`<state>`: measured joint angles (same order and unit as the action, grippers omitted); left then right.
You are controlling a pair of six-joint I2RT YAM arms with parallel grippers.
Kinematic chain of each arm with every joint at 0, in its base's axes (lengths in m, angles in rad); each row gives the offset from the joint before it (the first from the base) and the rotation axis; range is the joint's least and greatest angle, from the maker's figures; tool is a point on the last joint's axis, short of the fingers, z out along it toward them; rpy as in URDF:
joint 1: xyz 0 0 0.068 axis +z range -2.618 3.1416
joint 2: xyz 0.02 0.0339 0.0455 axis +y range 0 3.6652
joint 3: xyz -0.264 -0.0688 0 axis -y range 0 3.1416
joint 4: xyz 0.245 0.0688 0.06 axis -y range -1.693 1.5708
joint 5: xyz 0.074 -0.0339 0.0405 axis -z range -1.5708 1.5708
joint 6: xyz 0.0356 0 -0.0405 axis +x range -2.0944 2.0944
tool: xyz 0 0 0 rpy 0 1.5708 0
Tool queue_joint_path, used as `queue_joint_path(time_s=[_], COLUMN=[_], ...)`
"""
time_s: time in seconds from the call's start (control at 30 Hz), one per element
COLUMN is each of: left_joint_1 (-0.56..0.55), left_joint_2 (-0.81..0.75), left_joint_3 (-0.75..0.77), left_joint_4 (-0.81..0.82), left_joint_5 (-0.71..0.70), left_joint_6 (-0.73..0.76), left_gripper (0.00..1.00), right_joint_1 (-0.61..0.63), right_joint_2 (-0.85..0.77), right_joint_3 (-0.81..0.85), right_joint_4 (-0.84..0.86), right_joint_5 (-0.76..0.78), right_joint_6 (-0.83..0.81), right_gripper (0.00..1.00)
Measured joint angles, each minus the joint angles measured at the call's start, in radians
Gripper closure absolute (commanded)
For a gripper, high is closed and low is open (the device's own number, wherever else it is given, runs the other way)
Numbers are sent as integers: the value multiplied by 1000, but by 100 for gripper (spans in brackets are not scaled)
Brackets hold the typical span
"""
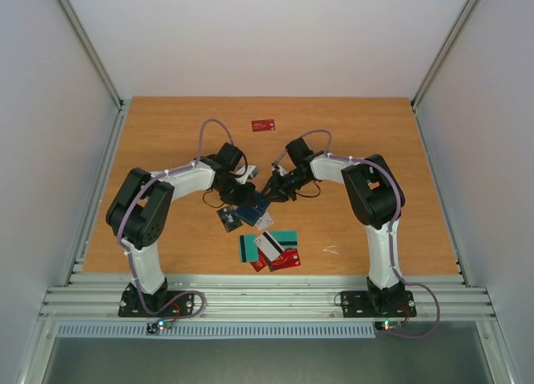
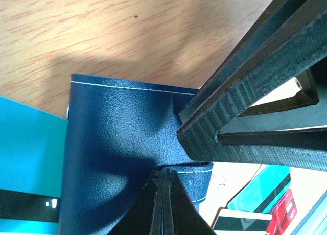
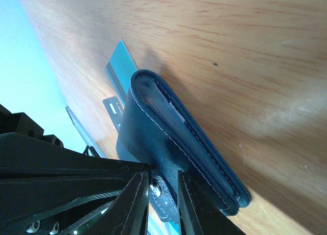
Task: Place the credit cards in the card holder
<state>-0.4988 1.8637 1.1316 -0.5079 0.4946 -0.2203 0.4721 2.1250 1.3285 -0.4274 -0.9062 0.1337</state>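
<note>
Over table (image 1: 167,133) | arms (image 1: 179,179) inward (elbows out) | L end effector (image 2: 164,176) pinches card holder, R end effector (image 3: 162,186) part open around its strap

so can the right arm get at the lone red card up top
Probably yes: nothing blocks the red card, and the right gripper is part open at the card holder and holds nothing yet.

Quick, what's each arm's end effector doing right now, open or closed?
Left end effector: closed, pinching the wallet at its edge.
Right end effector: part open around the wallet, at its snap.
</note>
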Motion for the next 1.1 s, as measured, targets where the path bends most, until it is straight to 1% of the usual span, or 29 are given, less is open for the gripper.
queue_joint_path(time_s=[0.33,0.5,0.7,0.9,1.1], left_joint_1=[6,6,6,6,6], left_joint_2=[-3,-4,-8,-12,-12], left_joint_3=[-19,-27,-38,-45,-45], left_joint_4=[27,44,62,72,73], left_joint_5=[19,26,30,30,29], left_joint_6=[-5,-10,-17,-19,-18], left_gripper=[100,100,100,100,100], right_joint_1=[-1,0,0,4,42], right_joint_2=[-2,-11,-85,-211,-220], right_joint_3=[-5,12,7,-92,-190], right_joint_4=[9,-19,-29,48,147], right_joint_5=[-3,16,22,-5,-14], right_joint_6=[5,-13,-29,-8,40], right_gripper=[81,80,80,82,89])
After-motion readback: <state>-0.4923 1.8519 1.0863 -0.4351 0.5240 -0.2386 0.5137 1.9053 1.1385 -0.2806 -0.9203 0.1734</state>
